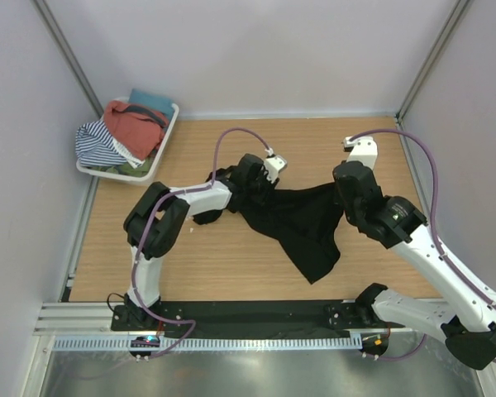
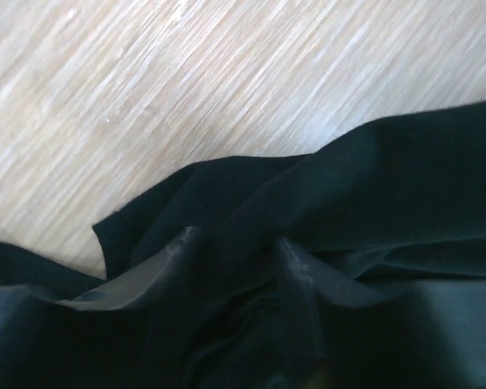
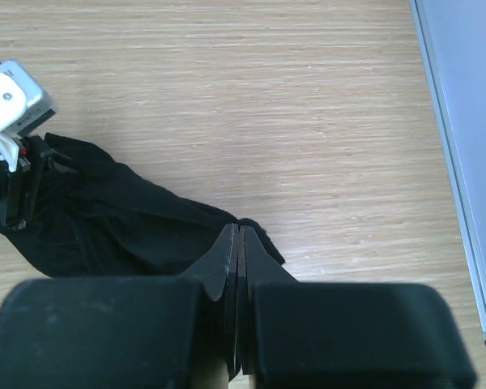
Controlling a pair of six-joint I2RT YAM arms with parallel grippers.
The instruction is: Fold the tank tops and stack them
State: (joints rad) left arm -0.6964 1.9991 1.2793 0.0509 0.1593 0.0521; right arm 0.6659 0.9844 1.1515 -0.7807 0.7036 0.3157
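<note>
The black tank top (image 1: 302,223) lies crumpled mid-table, stretched between both grippers. My left gripper (image 1: 250,186) is buried in its left end. In the left wrist view both fingers (image 2: 158,271) stand partly apart with black cloth (image 2: 348,186) bunched in the gap and draped over them; whether they pinch it does not show. My right gripper (image 1: 345,198) holds the right end, and its jaws (image 3: 239,231) are shut on a thin edge of the black cloth (image 3: 113,219). The rust-red tank top (image 1: 136,128) lies in the basket at the back left.
The white plastic basket (image 1: 167,132) stands at the back left corner and also holds a striped cloth (image 1: 99,145) and a teal one (image 1: 153,99). Grey walls close in the table on three sides. A metal rail (image 1: 231,318) runs along the near edge.
</note>
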